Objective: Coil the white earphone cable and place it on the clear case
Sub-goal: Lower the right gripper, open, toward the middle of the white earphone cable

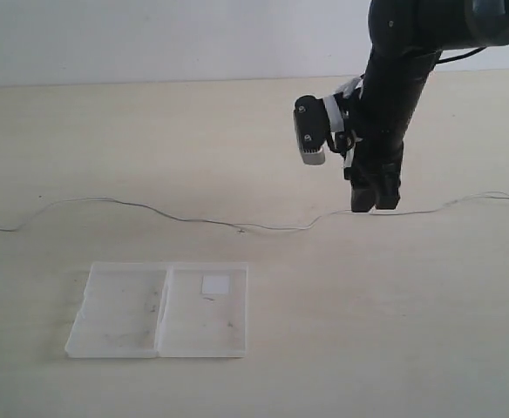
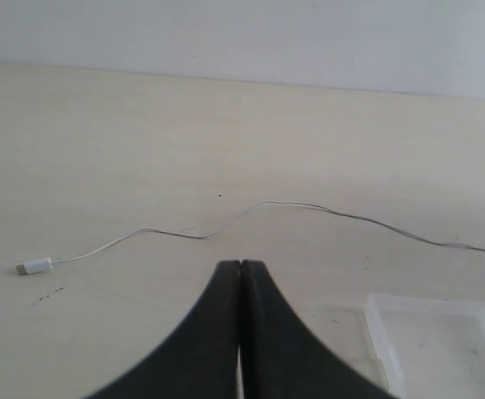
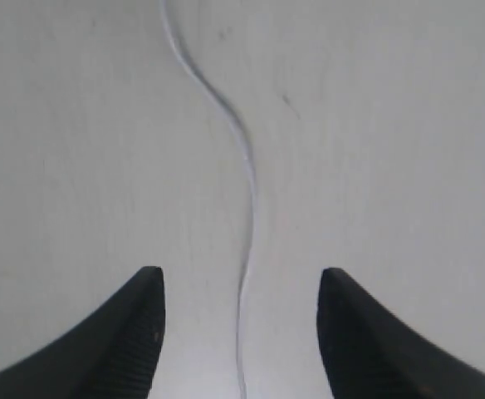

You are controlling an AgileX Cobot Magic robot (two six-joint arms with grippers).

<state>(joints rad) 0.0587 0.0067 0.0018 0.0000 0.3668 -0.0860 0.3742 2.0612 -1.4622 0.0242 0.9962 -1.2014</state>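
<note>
A pale bench (image 1: 411, 348) is carrying everything and is running back to a light wall. The black right arm (image 1: 394, 87) is reaching down from above on the right side of the exterior view, with a small camera (image 1: 309, 131) sitting on its side.

The case (image 1: 119, 313) is lying open and flat near the front left of the bench, its two clear halves side by side, well apart from the arm. One corner of it (image 2: 379, 337) is showing in the left wrist view, just beside the left tool.

The cable (image 1: 193, 219) is lying stretched in loose waves across the bench, behind the case and not touching it, running from the left edge to the right edge of the exterior view.

The right tool (image 1: 375, 202) is hanging low over the cable with its jaws standing apart. In the right wrist view the cable (image 3: 247, 166) is passing between them, ungripped.

The left tool (image 2: 240, 270) is staying off the cable (image 2: 309, 208), its jaws pressing together on nothing.

A small white plug (image 2: 33, 266) is ending the cable. A white square label (image 1: 215, 285) is sitting inside the case's right half.
</note>
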